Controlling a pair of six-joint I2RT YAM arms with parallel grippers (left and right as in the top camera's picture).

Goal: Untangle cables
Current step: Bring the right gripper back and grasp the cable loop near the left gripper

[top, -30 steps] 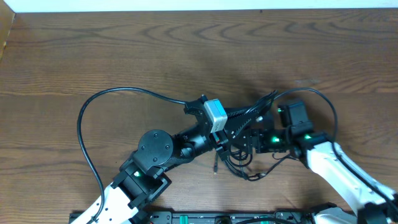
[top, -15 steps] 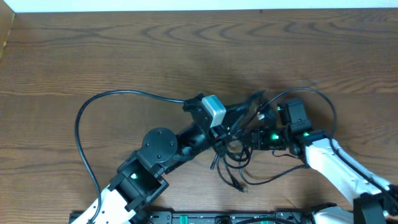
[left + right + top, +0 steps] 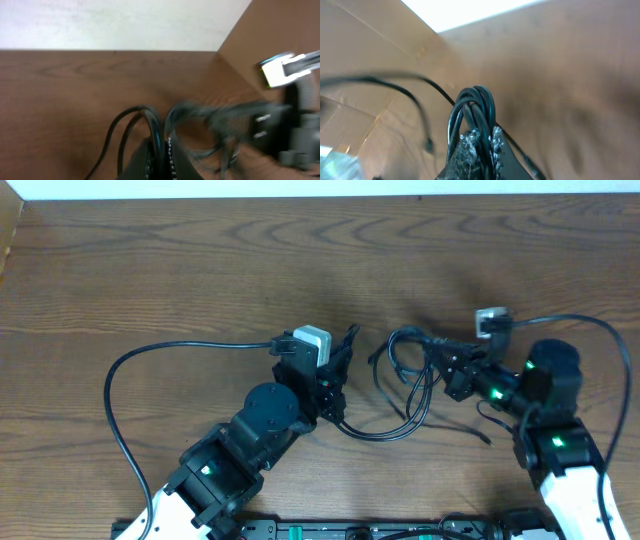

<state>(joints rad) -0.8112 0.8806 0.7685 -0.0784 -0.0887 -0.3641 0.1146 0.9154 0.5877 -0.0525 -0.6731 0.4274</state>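
Two arms reach in over the brown wooden tabletop (image 3: 200, 260), one from the lower left of the overhead frame and one from the lower right; each carries one gripper and one pale wrist camera box. There is one bunch of cables (image 3: 420, 395), thin black cords in several strands; I cannot count them exactly where they overlap. The bunch lies just right of the frame's centre, strung between the two grippers; it loops up near the right gripper (image 3: 452, 372), then sags in a long low curve towards the left gripper (image 3: 340, 370).

The right wrist view shows the right gripper (image 3: 479, 147) closed narrow on the cables (image 3: 475, 107); three or four glossy strands arch tightly over the pinch point, and one loose strand trails off to the left of that frame, ending in a small dark plug (image 3: 429, 145). The left wrist view is blurred; the left gripper (image 3: 162, 160) appears pinched onto the cables (image 3: 150, 117), with one doubled loop rising at the frame's centre and smeared strands running right.

Two thicker black arm cables also show from overhead; one sweeps wide at the left (image 3: 108, 400), the other arcs at the upper right (image 3: 575, 319).
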